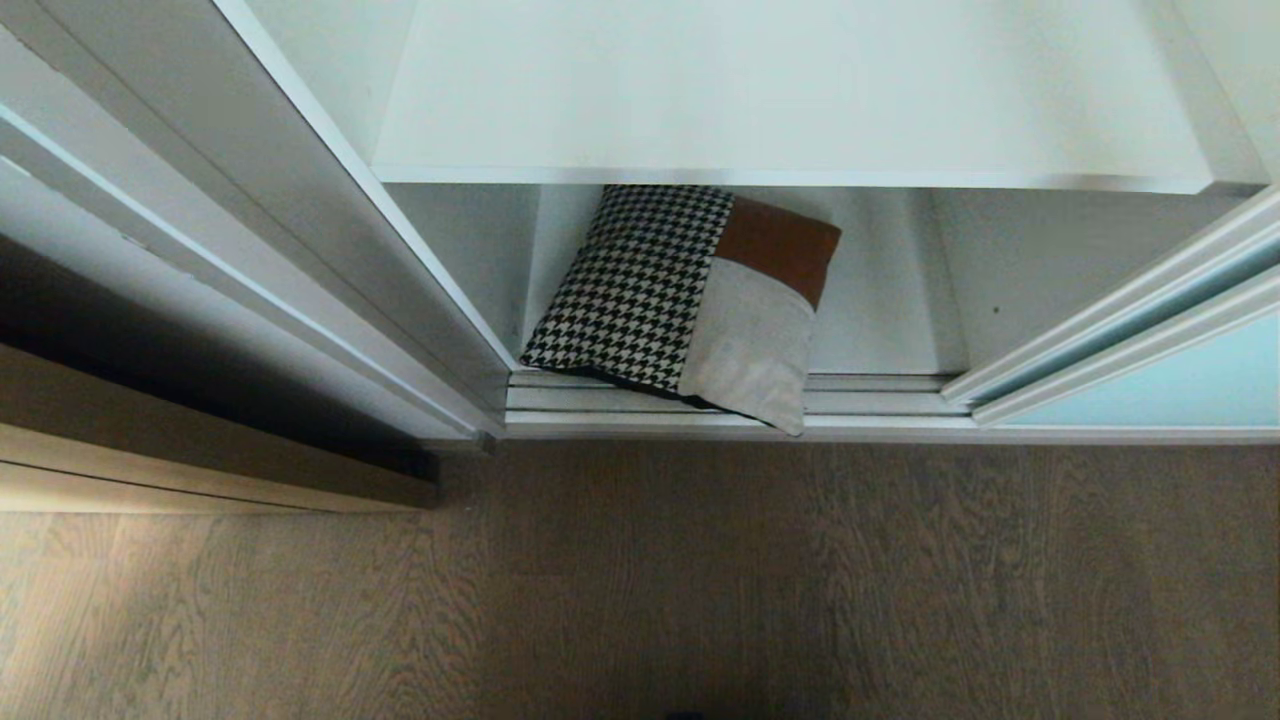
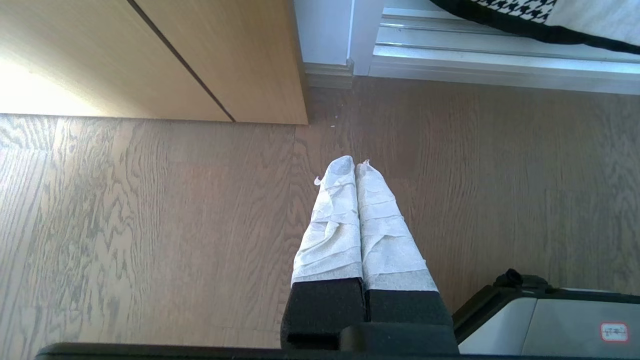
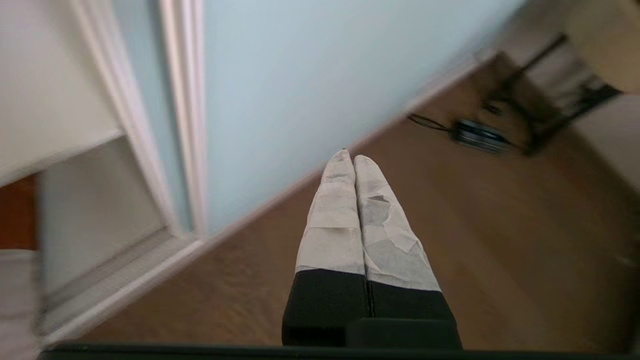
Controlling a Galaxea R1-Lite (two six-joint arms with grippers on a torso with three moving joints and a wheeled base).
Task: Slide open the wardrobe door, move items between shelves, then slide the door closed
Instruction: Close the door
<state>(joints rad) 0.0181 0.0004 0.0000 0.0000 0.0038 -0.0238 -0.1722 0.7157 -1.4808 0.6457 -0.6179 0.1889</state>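
The wardrobe stands open in the head view. A patchwork cushion (image 1: 690, 305) of houndstooth, cream and rust leans on the bottom shelf (image 1: 880, 320), its lower corner hanging over the floor track. A white shelf (image 1: 790, 90) spans above it. The pale aqua sliding door (image 1: 1150, 385) is pushed to the right. Neither arm shows in the head view. My left gripper (image 2: 355, 165) is shut and empty over the floor, with the cushion's edge (image 2: 525, 15) ahead of it. Empty too, my right gripper (image 3: 350, 157) is shut and points at the foot of the sliding door (image 3: 310, 75).
A tan wood-grain cabinet (image 2: 150, 55) stands left of the wardrobe, next to the white side wall (image 1: 300, 210). The floor track (image 1: 860, 400) runs along the wardrobe's front. Dark furniture legs and a cable (image 3: 510, 125) sit on the wood floor (image 1: 700, 580) farther right.
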